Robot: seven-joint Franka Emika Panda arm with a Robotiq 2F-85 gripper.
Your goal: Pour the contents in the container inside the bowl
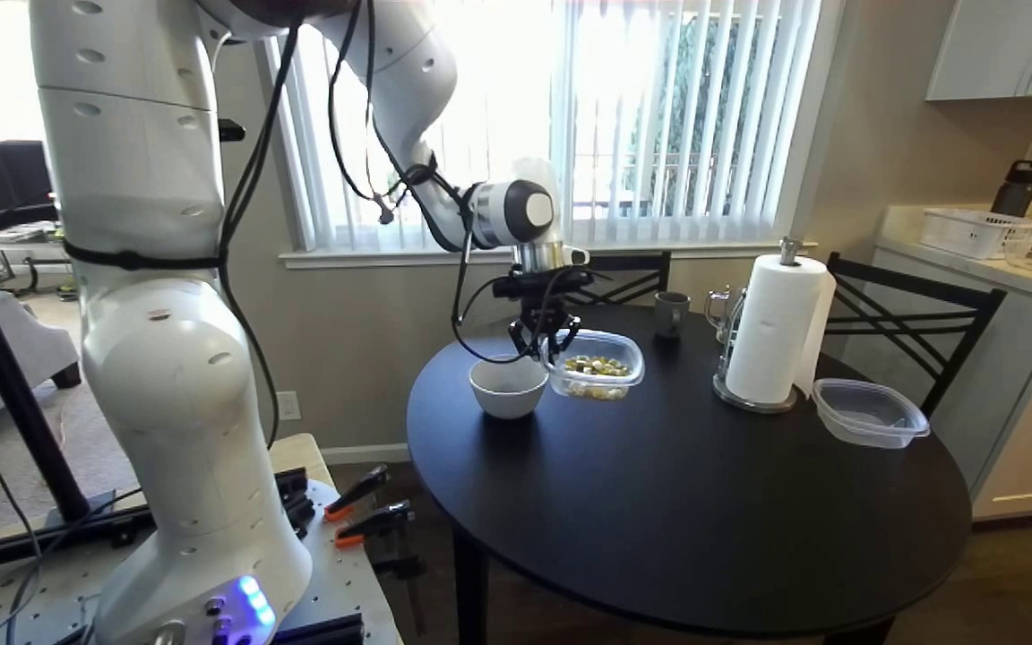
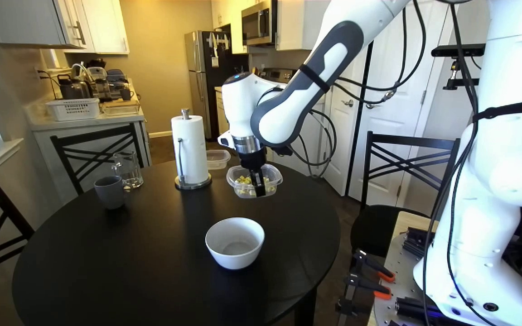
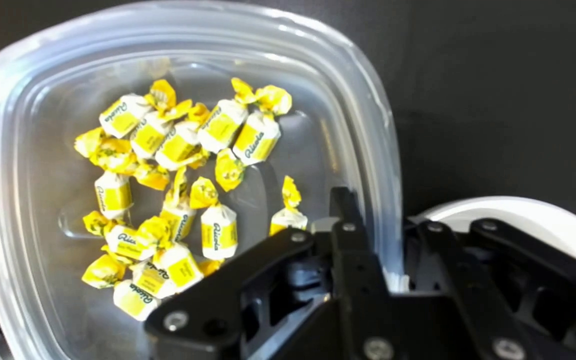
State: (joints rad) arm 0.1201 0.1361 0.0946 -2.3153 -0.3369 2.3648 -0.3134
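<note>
While the gripper [image 3: 380,207] clamps one wall of the clear tub [image 3: 193,30], a jaw either side, yellow-and-white wrapped candies [image 3: 180,217] lie inside. The tub looks lifted, at the carrying step. Past the outer jaw, the empty white bowl [image 2: 235,260] sits on the table [image 2: 129,262]; next, centre the tub above it, then tip gradually.

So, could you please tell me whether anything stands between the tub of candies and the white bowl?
Only the claw itself, which grips the side of the tub nearest the bowl. No other visible thing lies between them; the paper towel roll stands off that path.
</note>
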